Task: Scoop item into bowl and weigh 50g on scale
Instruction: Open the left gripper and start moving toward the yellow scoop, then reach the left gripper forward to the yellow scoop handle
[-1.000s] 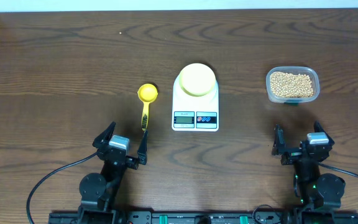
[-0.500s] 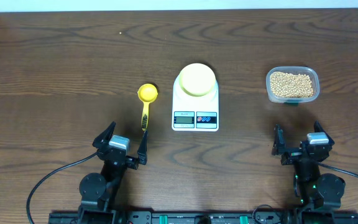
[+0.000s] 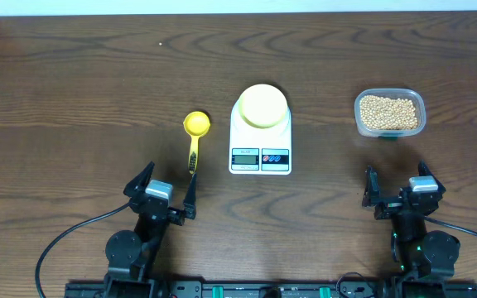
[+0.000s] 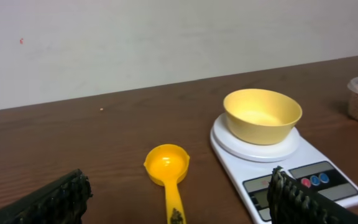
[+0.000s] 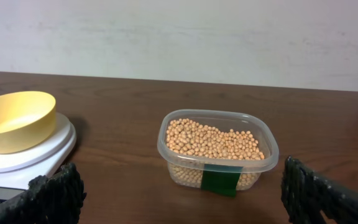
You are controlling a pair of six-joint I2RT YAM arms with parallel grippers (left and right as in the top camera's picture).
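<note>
Basically nothing is done yet, as far as can be judged. The bowl (image 3: 262,105) is parked on top of the scale (image 3: 260,141), about midway along the desk (image 3: 73,83), and from the left wrist view it is seen to be empty, with not one bean in it. All of the beans (image 3: 388,112) are heaped in the clear tub (image 5: 261,167), which is set off toward the right edge of the desk, well apart from the scale. The yellow scoop (image 4: 168,177) is laid flat just beside the scale on its left, cup toward the far edge and handle pointed at the near edge, and nothing is loaded in it. Both arms are tucked in along the near edge. The left claw (image 3: 170,175) is spread wide with nothing gripped, lined up roughly with the scoop handle, and the right claw (image 3: 396,175) is likewise spread wide and empty, faced toward the tub. The scale's display can't be read at this size, so whether it's switched on or zeroed can't be told. Pretty much everything is left, it would be reckoned: the scoop needs to be picked up, beans dug out of the tub and tipped into the bowl, and the amount nudged until the target weight is shown. The only bit that could be counted as sorted is the bowl being placed on the scale.
</note>
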